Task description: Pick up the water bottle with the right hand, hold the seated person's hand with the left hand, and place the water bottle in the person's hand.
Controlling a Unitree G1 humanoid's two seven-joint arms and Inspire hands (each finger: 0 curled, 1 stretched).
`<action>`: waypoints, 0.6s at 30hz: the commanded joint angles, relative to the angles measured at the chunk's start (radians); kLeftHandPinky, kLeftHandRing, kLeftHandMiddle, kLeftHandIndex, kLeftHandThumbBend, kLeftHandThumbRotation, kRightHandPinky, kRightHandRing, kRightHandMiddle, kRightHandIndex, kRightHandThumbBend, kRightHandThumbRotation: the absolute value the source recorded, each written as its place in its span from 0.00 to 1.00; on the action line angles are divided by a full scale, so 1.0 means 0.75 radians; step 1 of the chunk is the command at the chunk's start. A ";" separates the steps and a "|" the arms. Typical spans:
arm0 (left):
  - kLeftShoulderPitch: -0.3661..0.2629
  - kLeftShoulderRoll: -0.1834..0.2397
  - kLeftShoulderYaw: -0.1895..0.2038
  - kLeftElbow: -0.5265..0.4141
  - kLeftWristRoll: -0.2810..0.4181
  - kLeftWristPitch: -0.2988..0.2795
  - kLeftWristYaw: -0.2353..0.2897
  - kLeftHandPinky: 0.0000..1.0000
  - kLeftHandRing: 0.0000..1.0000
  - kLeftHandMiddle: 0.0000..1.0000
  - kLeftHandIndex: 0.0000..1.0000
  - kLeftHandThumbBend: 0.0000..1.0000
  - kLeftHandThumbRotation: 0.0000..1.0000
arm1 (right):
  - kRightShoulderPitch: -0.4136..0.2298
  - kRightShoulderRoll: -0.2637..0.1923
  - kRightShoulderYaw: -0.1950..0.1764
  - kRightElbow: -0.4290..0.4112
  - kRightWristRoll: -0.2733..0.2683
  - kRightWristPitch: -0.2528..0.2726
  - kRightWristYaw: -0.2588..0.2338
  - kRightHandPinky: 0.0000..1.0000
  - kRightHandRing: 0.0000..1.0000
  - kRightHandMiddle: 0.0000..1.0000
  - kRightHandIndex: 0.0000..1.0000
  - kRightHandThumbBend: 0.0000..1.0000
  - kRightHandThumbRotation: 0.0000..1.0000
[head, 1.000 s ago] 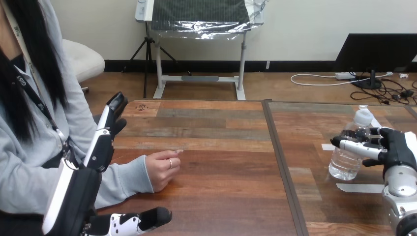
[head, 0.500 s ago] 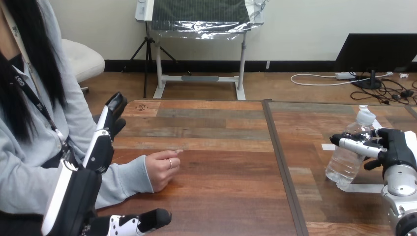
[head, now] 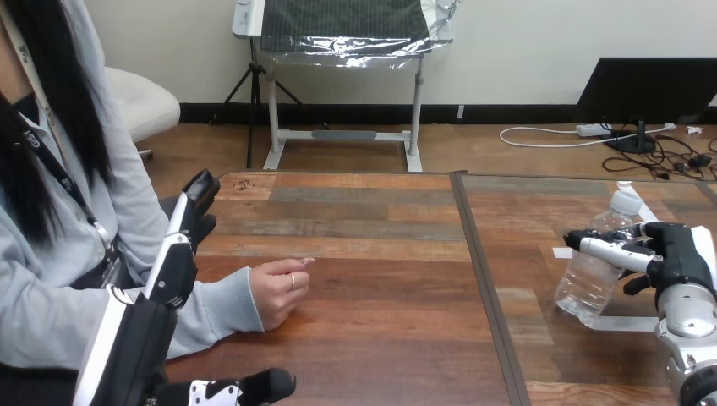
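A clear plastic water bottle (head: 589,277) with a white cap leans to the right at the table's right side. My right hand (head: 678,259) is shut on it, fingers wrapped across its upper part. The person's hand (head: 276,290) rests loosely curled on the wooden table (head: 380,338) at the left, palm down. My left hand (head: 172,264) stands open beside the person's grey sleeve, with fingers straight and pointing away from me and the thumb low near the bottom edge. It does not hold the person's hand.
Three strips of white tape (head: 624,323) lie on the table near the bottle. A dark seam (head: 482,271) runs front to back between the table's two halves. Bare wood lies between the person's hand and the bottle.
The bottle has gone from upright to tilted in my right hand and shifted slightly left. My left hand has barely moved. The person's hand has not moved.
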 commanded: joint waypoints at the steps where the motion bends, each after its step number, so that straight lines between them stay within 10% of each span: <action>1: -0.045 0.000 0.021 -0.068 -0.017 -0.001 -0.007 0.97 1.00 1.00 1.00 1.00 0.60 | -0.093 0.041 -0.032 -0.016 0.040 -0.060 0.019 0.15 0.22 0.33 0.34 0.61 0.00; 18: -0.075 -0.028 0.042 -0.042 0.036 -0.004 0.011 0.97 1.00 1.00 1.00 1.00 0.62 | -0.085 0.062 -0.079 -0.051 0.129 -0.134 0.114 0.12 0.19 0.30 0.32 0.55 0.00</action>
